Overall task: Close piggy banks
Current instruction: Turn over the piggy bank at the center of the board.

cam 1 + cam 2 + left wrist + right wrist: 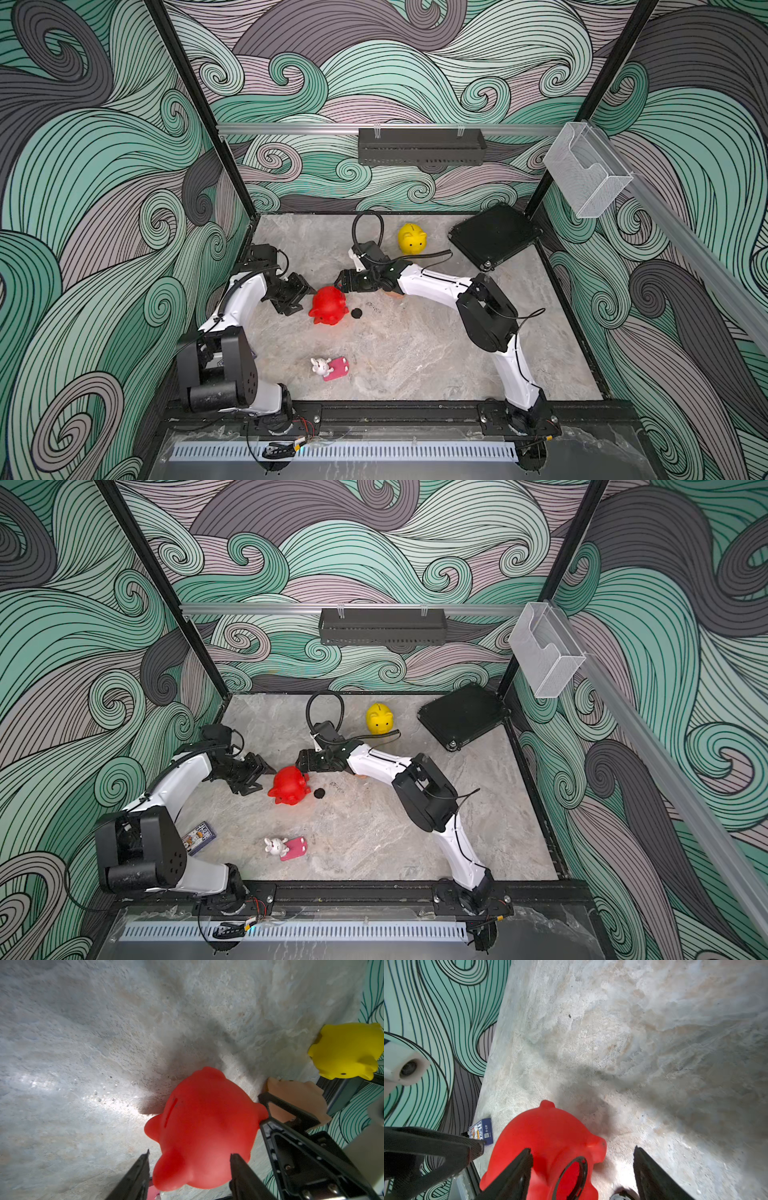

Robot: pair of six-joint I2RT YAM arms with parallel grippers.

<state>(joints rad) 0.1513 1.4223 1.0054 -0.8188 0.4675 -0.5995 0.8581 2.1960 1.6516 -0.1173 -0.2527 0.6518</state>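
The red piggy bank (pixel 328 305) lies tipped on the surface (pixel 415 353), belly hole (pixel 572 1176) uncovered, between the left hand (pixel 190 1153), partly open, and the right hand (pixel 582 1149), wide open; neither seems to grip it.

No legible text anywhere. White characters and a cartoon picture printed on a small blue box (pixel 481 1131), likewise visible in a top view (pixel 199 837); too small and blurred to read.
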